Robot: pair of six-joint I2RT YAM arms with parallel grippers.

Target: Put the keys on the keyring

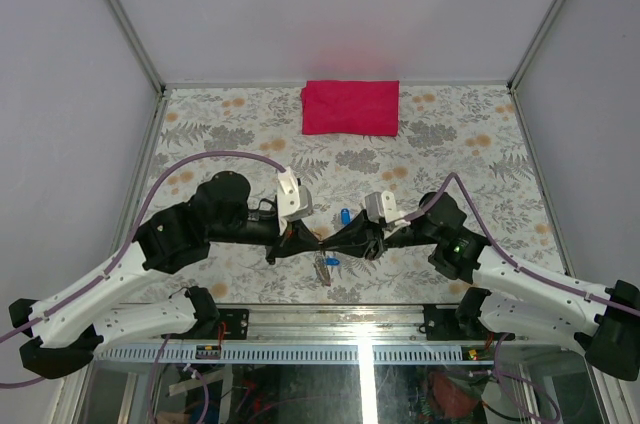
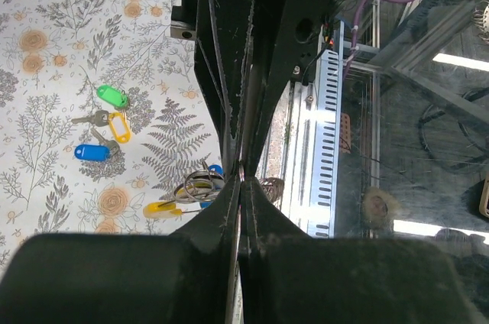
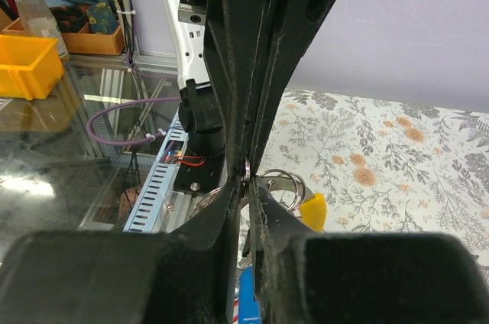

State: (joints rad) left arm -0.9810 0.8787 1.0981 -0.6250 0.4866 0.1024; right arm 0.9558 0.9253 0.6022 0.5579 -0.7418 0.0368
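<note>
Both my left gripper [image 2: 243, 175] and my right gripper [image 3: 246, 175] meet tip to tip above the flower-printed table cover [image 1: 220, 129]. They meet on the near side of the flat red rectangular cloth [image 1: 350, 107] and in line with it.

The left gripper reaches in from the left of that red cloth. Its black fingers [image 2: 221, 72] are pressed together, pinching the thin silvery wire keyring [image 2: 200, 180], whose coils show on either side of them. A small key with a yellow plastic tag [image 2: 157, 208] and a blue bit of plastic [image 2: 216, 170] touch the keyring. I cannot tell whether they are threaded on it.

A loose bunch lies on the cover between the keyring and the red cloth, apart from the ring. It holds a green plastic tag [image 2: 113, 96], a yellow-rimmed tag [image 2: 118, 127], a blue plastic tag [image 2: 92, 152] and a bare silvery key [image 2: 90, 118], crowded against one another.

The right gripper reaches in from the right of the red cloth. It is squeezed tight on the same keyring, with the yellow plastic tag just beside its fingers.
</note>
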